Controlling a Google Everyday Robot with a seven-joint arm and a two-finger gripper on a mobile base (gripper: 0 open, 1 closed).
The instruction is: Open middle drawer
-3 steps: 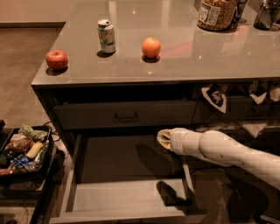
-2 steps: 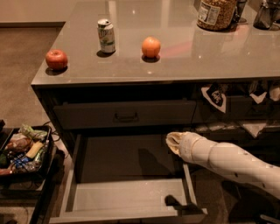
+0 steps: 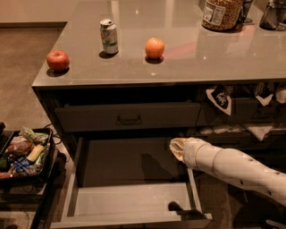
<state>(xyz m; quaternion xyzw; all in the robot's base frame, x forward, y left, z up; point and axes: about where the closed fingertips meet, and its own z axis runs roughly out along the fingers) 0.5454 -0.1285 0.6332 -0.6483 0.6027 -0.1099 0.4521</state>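
Note:
The middle drawer (image 3: 129, 197) stands pulled far out below the counter, and its plain lighter-grey interior shows. Its front runs along the bottom edge of the view and its handle is hidden. Above it a closed dark-grey drawer (image 3: 127, 117) has a small loop handle (image 3: 128, 120). My gripper (image 3: 175, 147) is at the end of the white arm that comes in from the right. It hovers over the open drawer's right rear corner and holds nothing that I can see.
On the grey counter (image 3: 178, 67) stand a red apple (image 3: 58, 60), a soda can (image 3: 109, 36), an orange (image 3: 154, 48) and a jar (image 3: 222, 13). A black bin of snacks (image 3: 24, 154) sits on the floor at the left. Shelves with packets (image 3: 241, 112) are at the right.
The gripper has shifted slightly to the right and up, above the drawer's right side. The drawer stays open as before.

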